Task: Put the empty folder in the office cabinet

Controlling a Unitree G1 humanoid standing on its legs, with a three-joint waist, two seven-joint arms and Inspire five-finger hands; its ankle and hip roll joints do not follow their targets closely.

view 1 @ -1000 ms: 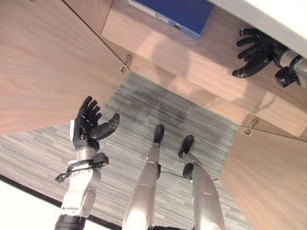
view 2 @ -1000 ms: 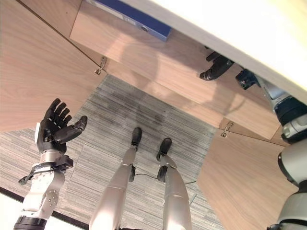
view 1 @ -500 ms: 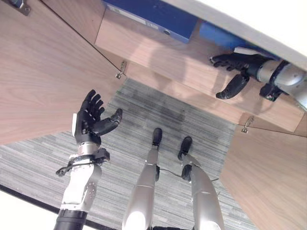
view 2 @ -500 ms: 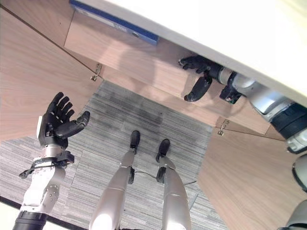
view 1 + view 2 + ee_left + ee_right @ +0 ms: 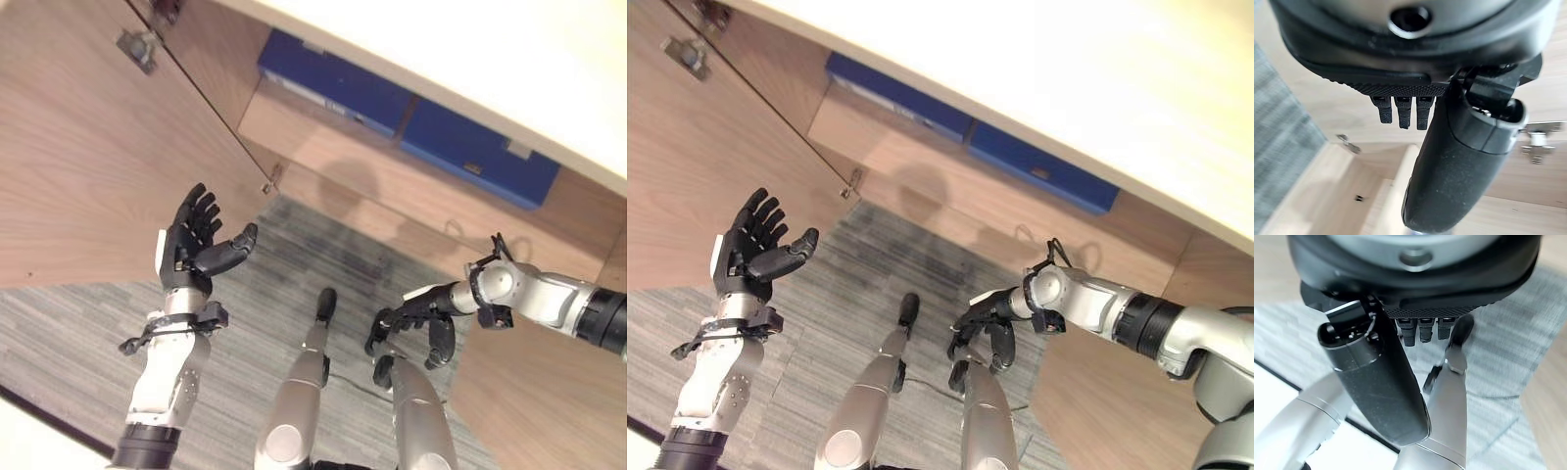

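Both blue folders (image 5: pixel 468 150) shelved in cabinet (image 5: pixel 323 186), long axes level. Right robot hand (image 5: pixel 416 318) below (fingers relaxed, empty); left robot hand (image 5: pixel 191 250) spread, empty.

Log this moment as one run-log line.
left hand: open, raised, empty | right hand: open, empty, low before cabinet | two blue folders: on wooden cabinet shelf | wooden cabinet door: open
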